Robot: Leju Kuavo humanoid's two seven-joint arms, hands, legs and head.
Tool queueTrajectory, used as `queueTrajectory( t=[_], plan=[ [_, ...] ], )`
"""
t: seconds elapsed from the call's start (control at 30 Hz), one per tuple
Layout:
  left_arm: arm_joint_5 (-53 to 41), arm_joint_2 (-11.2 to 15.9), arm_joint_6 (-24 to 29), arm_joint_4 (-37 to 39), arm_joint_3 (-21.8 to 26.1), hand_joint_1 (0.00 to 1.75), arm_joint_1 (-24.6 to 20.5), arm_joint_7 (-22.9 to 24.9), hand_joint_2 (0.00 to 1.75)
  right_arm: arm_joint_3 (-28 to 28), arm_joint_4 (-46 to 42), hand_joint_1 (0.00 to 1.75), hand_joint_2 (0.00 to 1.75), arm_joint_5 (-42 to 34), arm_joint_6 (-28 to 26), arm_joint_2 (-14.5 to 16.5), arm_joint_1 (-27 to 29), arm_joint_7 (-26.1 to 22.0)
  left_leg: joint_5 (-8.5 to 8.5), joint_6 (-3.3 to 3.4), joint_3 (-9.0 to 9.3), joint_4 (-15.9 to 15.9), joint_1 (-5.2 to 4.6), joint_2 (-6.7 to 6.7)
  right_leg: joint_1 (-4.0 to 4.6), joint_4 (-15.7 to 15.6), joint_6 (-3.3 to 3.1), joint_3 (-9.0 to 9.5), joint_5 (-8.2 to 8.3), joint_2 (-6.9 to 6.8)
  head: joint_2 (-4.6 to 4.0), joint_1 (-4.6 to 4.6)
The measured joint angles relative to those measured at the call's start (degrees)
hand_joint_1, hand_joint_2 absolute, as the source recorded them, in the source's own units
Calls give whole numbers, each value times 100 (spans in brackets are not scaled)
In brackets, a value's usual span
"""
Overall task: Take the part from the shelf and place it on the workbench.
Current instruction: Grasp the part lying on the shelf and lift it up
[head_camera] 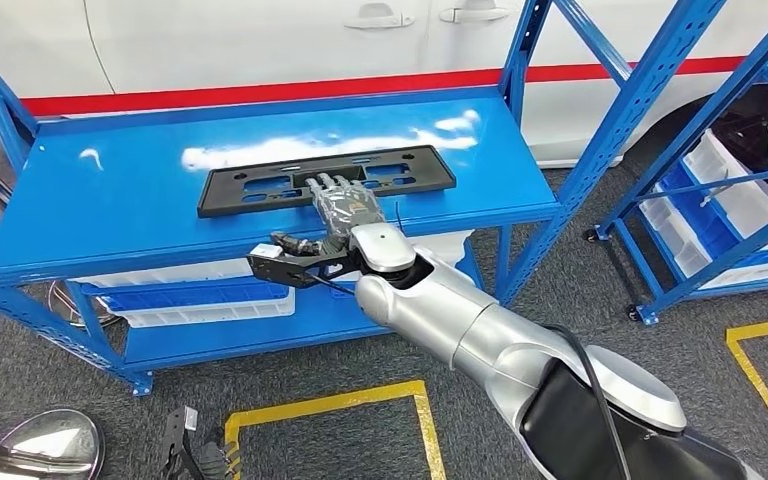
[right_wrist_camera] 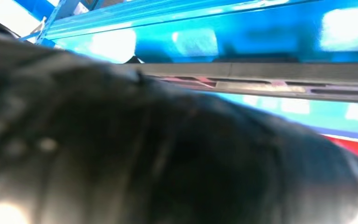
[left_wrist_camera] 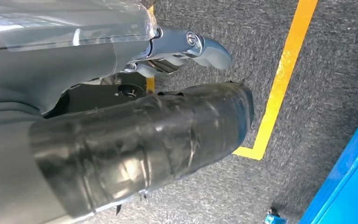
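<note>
From the head view, one flat black part (head_camera: 326, 178) lies on the top of the blue shelf (head_camera: 110, 200), and the right hand (head_camera: 345, 205) rests on its near edge, fingers laid flat on it. The right wrist view sees the part's (right_wrist_camera: 261, 77) edge up close, but I cannot tell if the hand grips it. The left wrist view shows the left hand (left_wrist_camera: 168, 51) hanging over grey floor (left_wrist_camera: 326, 70), fingers open, holding nothing; two white bins (head_camera: 190, 300) sit on the lower shelf, and I cannot tell what is inside.

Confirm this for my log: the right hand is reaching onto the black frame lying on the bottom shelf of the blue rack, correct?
Not quite. The black frame lies on the top shelf of the blue rack, not the bottom one. The head view shows the right hand reaching onto it there.
</note>
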Motion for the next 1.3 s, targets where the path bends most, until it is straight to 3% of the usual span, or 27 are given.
queueTrajectory(
  t=[0.03, 0.07, 0.17, 0.2, 0.23, 0.3, 0.37, 0.4, 0.5, 0.53, 0.57, 0.63, 0.7, 0.8, 0.9, 1.0, 1.03, 1.07, 1.1, 1.17, 1.2, 1.23, 1.3],
  plan=[
    [1, 2, -1, 0, 0, 0, 3, 0, 0, -1, 4, 0, 0, 0, 1, -13, 15, 1, -30, 2, 35, 0, 0, -4, -11, 186, 4, -164, 38, 0, 0, 0],
    [1, 3, -1, 0, 0, 0, 5, 0, 0, -1, 9, 0, 0, 0, 1, -24, 25, 1, -64, -1, 84, 0, -1, -11, -18, 151, -3, -224, 200, 0, 0, 0],
    [1, -3, -1, 0, 0, 0, 1, 0, 0, -4, 14, 0, 0, 0, -1, -44, 21, 1, -179, -38, 262, -23, -4, -28, 10, -883, -98, 84, 992, 6, 0, -4],
    [1, -7, -1, 0, 1, 0, -5, 1, 0, -5, 15, 0, 0, 0, 0, -48, 19, 0, -197, -65, 297, -46, 0, -32, 39, -1157, -139, 184, 1129, 7, 1, -4],
    [2, -12, -1, 0, 1, 0, -8, 2, 0, -7, 16, 0, 0, 0, 1, -52, 19, 1, -203, -96, 313, -74, 7, -34, 70, -1298, -175, 242, 1165, 8, 1, -3],
    [3, -24, -2, 0, 1, 0, -7, 3, 0, -9, 17, 0, 0, 5, 1, -56, 15, 2, -195, -172, 339, -142, 12, -28, 111, -1420, -241, 314, 1117, 6, 2, 6],
    [3, -31, -3, 0, -1, 0, -7, 1, 0, -18, 14, 0, 0, 37, 1, -53, 7, 5, -251, -217, 346, -108, 3, 7, 76, -1619, -287, 469, 1080, -4, 1, 5],
    [5, -28, -2, 0, -1, 0, -16, -2, 0, -28, 12, 0, 0, 62, 1, -52, -1, 8, -327, -223, 278, 59, -6, 19, 58, -1714, -306, 556, 1068, -8, 1, 2],
    [21, -16, 12, 0, -2, 0, -27, -2, 0, -58, 12, 0, 0, 132, 8, -50, 12, 10, -629, -226, -316, 1067, -19, 24, 73, -1772, -356, 700, 1001, -6, 0, -2],
    [27, -11, 21, 0, -2, 0, -16, -1, 0, -64, 14, 0, 0, 151, 10, -50, 28, 10, -628, -230, -504, 1292, -22, 23, 90, -1758, -364, 732, 962, 1, 0, -3],
    [32, -7, 30, 0, -2, 0, -6, 0, 0, -70, 15, 0, 0, 168, 11, -50, 42, 10, -517, -227, -602, 1322, -25, 23, 104, -1737, -367, 765, 918, 10, 0, -2],
    [36, 1, 44, 0, -2, 0, 4, 0, 0, -85, 16, 0, 0, 187, 13, -50, 53, 6, -30, -194, -474, 763, -39, 25, 118, -1671, -352, 838, 809, 29, 0, -2],
    [39, 10, 49, 1, -1, 0, -2, 1, 0, -109, 17, 0, 0, 191, 13, -50, 60, -3, 249, -139, -217, 133, -73, 26, 131, -1595, -312, 866, 703, 39, 1, -2],
    [44, 16, 50, 2, 0, 0, 3, -4, 0, -154, 18, 0, 0, 203, 14, -52, 79, -23, 203, -70, -105, -90, -106, 10, 136, -1561, -244, 846, 634, 42, 1, -5],
    [45, 11, 43, 2, 1, 0, 0, -24, 0, -184, 18, 0, 0, 242, 20, -55, 77, -37, 191, -9, -45, -159, -53, 6, 131, -1406, -158, 775, 501, 35, 1, 3],
    [45, 12, 23, 2, 0, 0, -13, -36, 0, -236, 21, 0, 0, 275, 24, -72, 99, -48, 133, 33, 41, -191, -29, 12, 46, -424, -48, 229, 129, 27, 0, 16],
    [45, 13, 19, 2, 0, 0, -11, -37, 0, -248, 23, 0, 0, 282, 25, -85, 120, -49, 105, 31, 70, -191, -23, 11, 10, -128, -21, 29, 83, 21, 0, 17],
    [44, 14, 16, 2, 0, 0, -8, -39, 0, -254, 26, 0, 0, 286, 25, -99, 140, -49, 74, 24, 107, -191, -16, 8, -23, -12, 2, -93, 147, 15, 0, 17],
    [43, 15, 15, 2, 0, 0, -6, -43, 0, -260, 28, 0, 0, 290, 25, -112, 151, -49, 41, 11, 154, -190, -6, 3, -51, -124, 22, -106, 333, 9, 0, 16],
    [39, 15, 13, 2, 0, 0, -7, -51, 0, -277, 29, 0, 0, 298, 25, -128, 153, -53, -35, -34, 262, -197, 18, -7, -88, -813, 47, 113, 859, -2, 0, 17],
    [37, 15, 13, 2, 0, 0, -14, -54, 0, -287, 31, 0, 0, 305, 27, -134, 150, -56, -66, -67, 303, -203, 22, -12, -75, -1139, 44, 241, 1040, -4, 0, 18],
    [36, 15, 13, 2, 0, 0, -20, -56, 0, -296, 32, 0, 0, 311, 29, -138, 149, -60, -85, -98, 325, -212, 23, -15, -57, -1358, 29, 337, 1122, -5, 1, 20],
    [34, 15, 14, 2, 0, 0, -31, -57, 0, -302, 33, 0, 0, 320, 35, -145, 151, -66, -91, -137, 333, -223, 16, -20, -15, -1466, -4, 402, 1105, -3, 2, 22]
  ],
)
